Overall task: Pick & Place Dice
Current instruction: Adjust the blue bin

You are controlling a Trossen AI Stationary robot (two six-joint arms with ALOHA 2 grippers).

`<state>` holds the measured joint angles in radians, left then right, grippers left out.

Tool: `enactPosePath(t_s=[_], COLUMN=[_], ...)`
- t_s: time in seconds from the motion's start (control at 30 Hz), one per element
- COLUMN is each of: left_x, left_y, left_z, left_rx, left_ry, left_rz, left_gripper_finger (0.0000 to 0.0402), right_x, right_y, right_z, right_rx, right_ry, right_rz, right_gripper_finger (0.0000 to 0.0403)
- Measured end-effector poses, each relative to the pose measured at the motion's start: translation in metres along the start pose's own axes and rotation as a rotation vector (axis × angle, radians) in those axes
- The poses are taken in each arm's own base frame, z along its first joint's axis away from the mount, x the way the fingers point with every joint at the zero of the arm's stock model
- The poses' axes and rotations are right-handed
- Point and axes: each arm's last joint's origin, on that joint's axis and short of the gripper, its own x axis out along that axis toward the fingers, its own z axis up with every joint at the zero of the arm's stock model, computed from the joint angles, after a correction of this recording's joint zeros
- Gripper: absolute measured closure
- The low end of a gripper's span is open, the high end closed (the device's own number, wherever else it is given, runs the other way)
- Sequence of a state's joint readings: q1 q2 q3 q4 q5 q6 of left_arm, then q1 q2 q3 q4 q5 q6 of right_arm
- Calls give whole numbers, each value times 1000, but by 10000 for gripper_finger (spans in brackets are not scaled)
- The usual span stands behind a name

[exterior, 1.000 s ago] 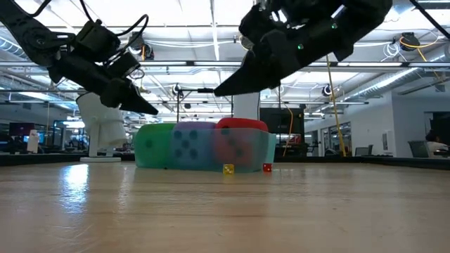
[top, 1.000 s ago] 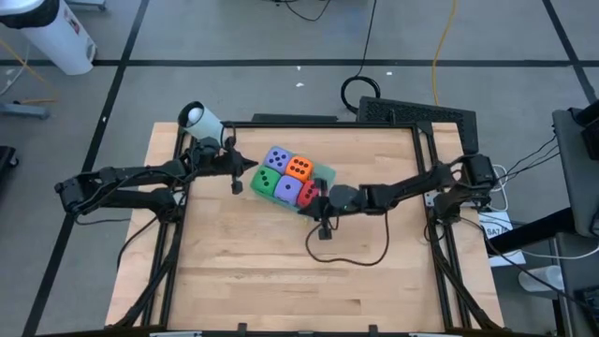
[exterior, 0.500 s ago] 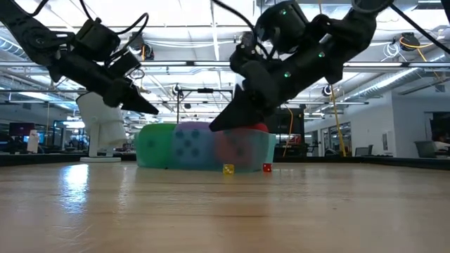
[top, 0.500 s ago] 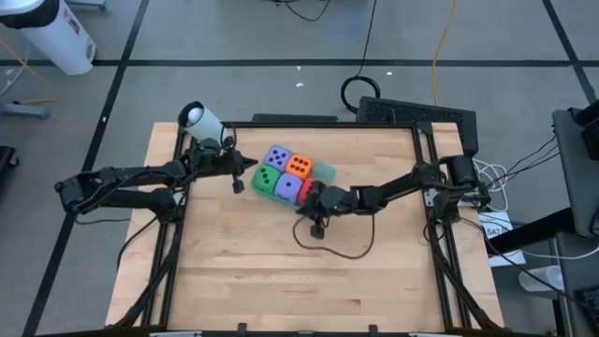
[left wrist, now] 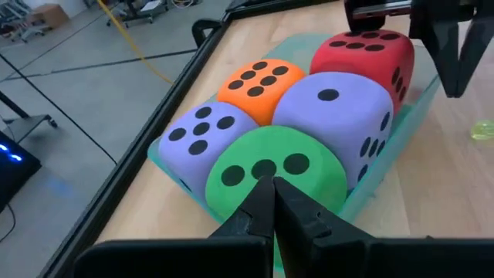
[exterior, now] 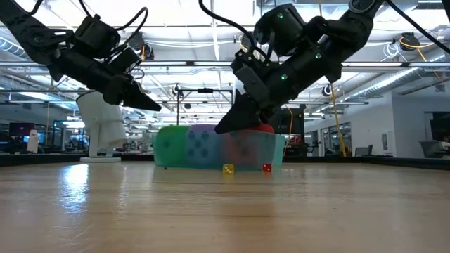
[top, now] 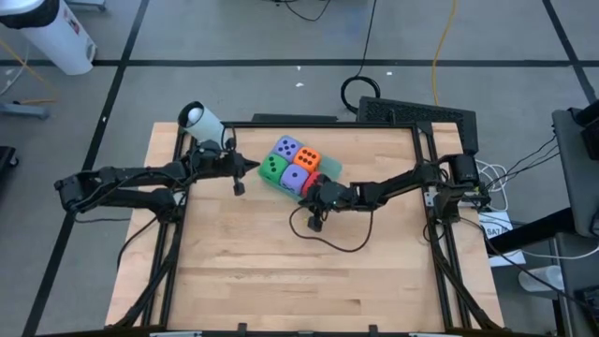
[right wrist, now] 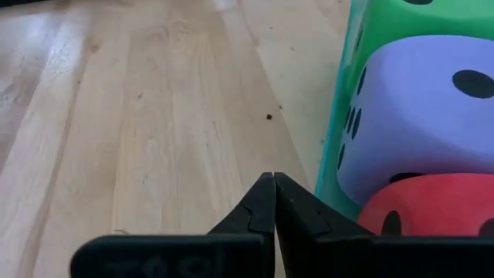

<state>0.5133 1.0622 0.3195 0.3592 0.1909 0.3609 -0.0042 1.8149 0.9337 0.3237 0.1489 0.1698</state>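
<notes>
Here all five dice [left wrist: 289, 131] sit in the teal tray [top: 328, 171] near the table's [top: 281, 271] far edge, both grippers closed and empty, the right gripper [top: 310, 194] beside the red die [left wrist: 369, 52]; picking next would require opened fingers.

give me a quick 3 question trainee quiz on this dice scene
1. True or false: the red die lies on the bare table, outside the teal tray.
2. How many pips show on top of the green die?
3. Which claw is next to the red die? A) left claw B) right claw

Key:
1. False: all five dice sit in the tray.
2. Three.
3. B. The left claw is beside the green die, and both claws are shut.
</notes>
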Motion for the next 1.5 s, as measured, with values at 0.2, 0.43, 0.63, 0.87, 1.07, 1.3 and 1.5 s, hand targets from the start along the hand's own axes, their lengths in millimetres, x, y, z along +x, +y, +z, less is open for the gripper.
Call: enactPosePath(t_s=[0.2, 0.43, 0.63, 0.87, 1.07, 1.3, 1.5], left_x=[0, 0, 0, 0, 0, 0, 0], left_y=[0, 1, 0, 0, 0, 1, 3], left_z=[-4, -6, -8, -8, -8, -6, -5], left_rx=[5, 2, 4, 3, 2, 1, -3], left_ry=[75, 109, 123, 123, 123, 110, 105], left_rz=[74, 128, 122, 122, 122, 128, 182], left_gripper_finger=[396, 396, 396, 396, 396, 396, 396], right_x=[-11, -27, -32, -33, -32, -31, -33], right_y=[13, 16, 12, 7, -3, -13, -18], right_z=[4, -9, -9, -8, -8, -6, -2], right_rx=[6, 42, 63, 62, 95, 80, -26], right_ry=[10, 166, 170, 146, 160, 150, 160], right_rz=[56, -83, -192, -296, -332, -401, -402], right_gripper_finger=[403, 403, 403, 403, 403, 403, 403])
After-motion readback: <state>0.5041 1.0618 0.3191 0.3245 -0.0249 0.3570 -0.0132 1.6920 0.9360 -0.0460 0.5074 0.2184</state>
